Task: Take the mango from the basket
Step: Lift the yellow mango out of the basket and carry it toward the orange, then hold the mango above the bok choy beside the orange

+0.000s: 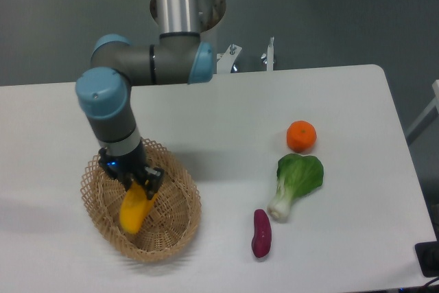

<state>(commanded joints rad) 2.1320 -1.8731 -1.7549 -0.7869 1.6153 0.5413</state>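
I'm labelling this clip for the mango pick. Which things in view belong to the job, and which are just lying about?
Part of the job:
- mango, held at its upper end by the gripper
- basket, under the mango

Just lying about, on the table:
- orange
- bok choy
- purple sweet potato
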